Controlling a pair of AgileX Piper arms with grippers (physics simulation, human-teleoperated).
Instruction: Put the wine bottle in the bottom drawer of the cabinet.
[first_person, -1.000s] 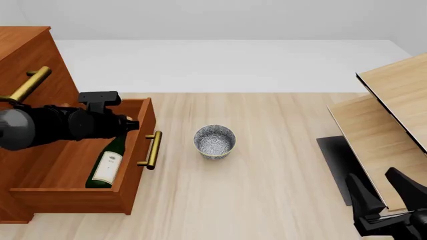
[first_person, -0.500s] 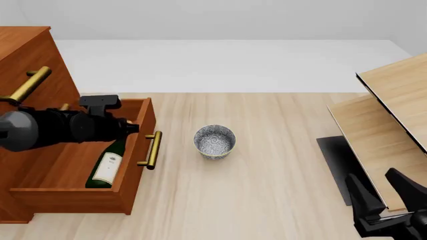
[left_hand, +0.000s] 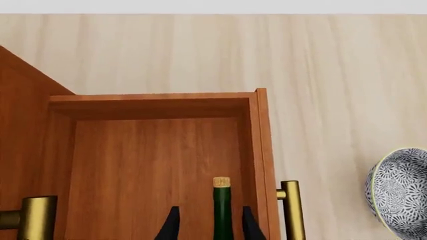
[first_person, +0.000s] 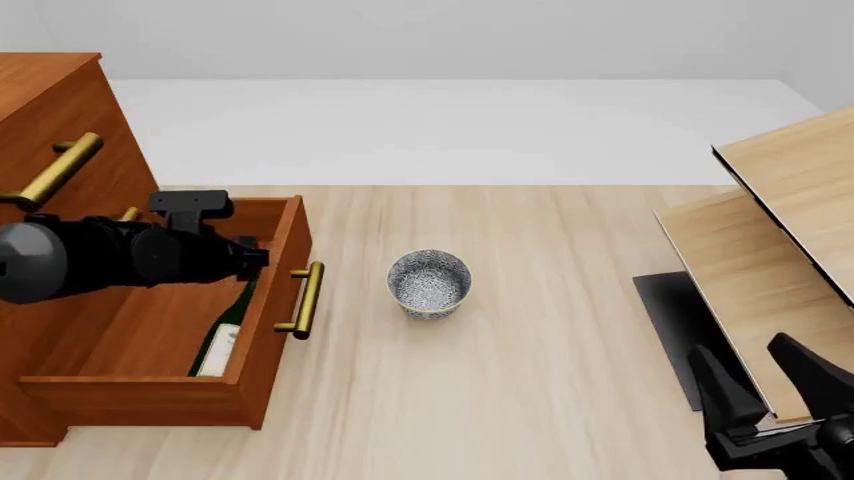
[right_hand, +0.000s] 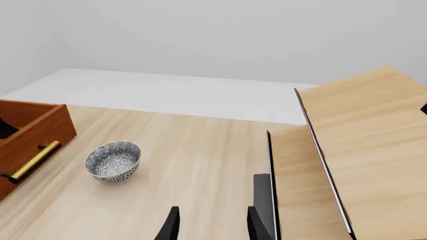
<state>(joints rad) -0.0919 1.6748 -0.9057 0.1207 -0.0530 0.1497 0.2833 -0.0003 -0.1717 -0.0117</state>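
Front view: green, white-labelled wine bottle (first_person: 222, 335)

Both arms are matte black. In the front view the left arm (first_person: 94, 260) shows a rounded grey joint housing at its near end, then a thick black cylindrical body, with a small flat rectangular black block on top near its wrist. The right gripper (first_person: 771, 385) carries two tapering, wedge-shaped black fingers above a pale grey strip at their base. In each wrist view the fingers (left_hand: 172, 226) appear as slim, pointed black blades (right_hand: 173, 227), plain and unmarked
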